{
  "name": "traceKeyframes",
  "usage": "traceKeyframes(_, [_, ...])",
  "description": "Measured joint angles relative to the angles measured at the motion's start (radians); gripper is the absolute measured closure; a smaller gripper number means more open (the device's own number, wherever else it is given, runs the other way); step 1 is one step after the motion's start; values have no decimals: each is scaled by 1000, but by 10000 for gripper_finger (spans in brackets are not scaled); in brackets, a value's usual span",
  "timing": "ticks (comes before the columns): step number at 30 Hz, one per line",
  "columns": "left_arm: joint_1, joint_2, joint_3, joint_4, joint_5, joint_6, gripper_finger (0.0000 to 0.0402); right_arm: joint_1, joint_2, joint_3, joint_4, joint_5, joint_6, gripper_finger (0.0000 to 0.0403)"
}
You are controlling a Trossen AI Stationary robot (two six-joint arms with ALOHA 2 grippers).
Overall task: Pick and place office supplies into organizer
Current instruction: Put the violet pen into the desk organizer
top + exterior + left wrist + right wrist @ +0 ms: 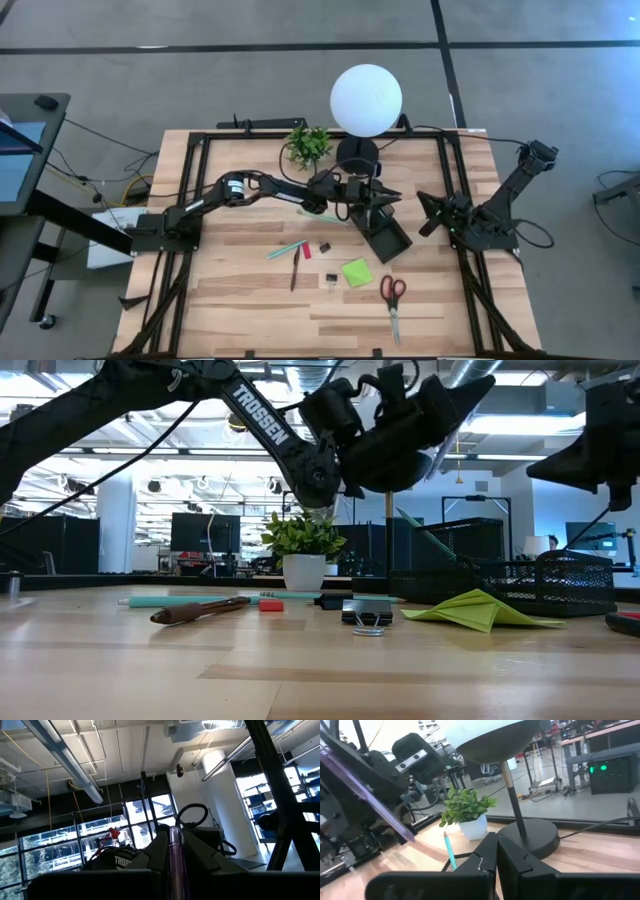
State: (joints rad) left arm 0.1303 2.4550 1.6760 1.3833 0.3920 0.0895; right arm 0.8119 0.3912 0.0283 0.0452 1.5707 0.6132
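From above, my left gripper [375, 193] is over the back end of the organizer [392, 238], which sits at an angle just in front of the lamp [366, 100]. The right gripper [432, 212] waits just to the organizer's right. On the table I see a teal pen [287, 249], a dark pen [295, 268], two clips [325, 247], the green pad [357, 272] and the scissors [392, 303], all in front of the organizer and apart from it.

In the low view the left gripper [420, 430] hangs high above the tray with a pale purple pen [444, 448] slanting down out of it. Another teal pen [430, 538] leans in the tall back section. A small red piece [271, 605] lies near the dark pen.

Left wrist: the fingers [156, 851] are clamped on the purple pen [175, 857], which runs straight up between them. The camera looks at the ceiling, so I get no sight of the tray here.

Right wrist: its fingers [487, 855] look closed together with nothing between them. I see the left gripper [365, 815] carrying the purple pen [370, 795], tilted steeply.

My worry: released from this height and tilt, the pen could strike the rim or the leaning teal pen and bounce onto the table, and I'm aiming without a wrist view of the slot
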Motion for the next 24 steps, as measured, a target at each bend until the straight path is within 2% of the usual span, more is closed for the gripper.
traceKeyframes(11, [-1,1,6,-66,-8,31,376,-57,0,0,0,0,0,403])
traceKeyframes(15, [-2,1,44,-70,44,3,376,-71,0,0,0,-8,-1,403])
traceKeyframes(19, [-2,2,45,-53,77,-54,376,-75,0,0,7,-137,0,403])
traceKeyframes(24, [-2,2,45,94,121,-222,376,-75,0,0,65,-321,-14,403])
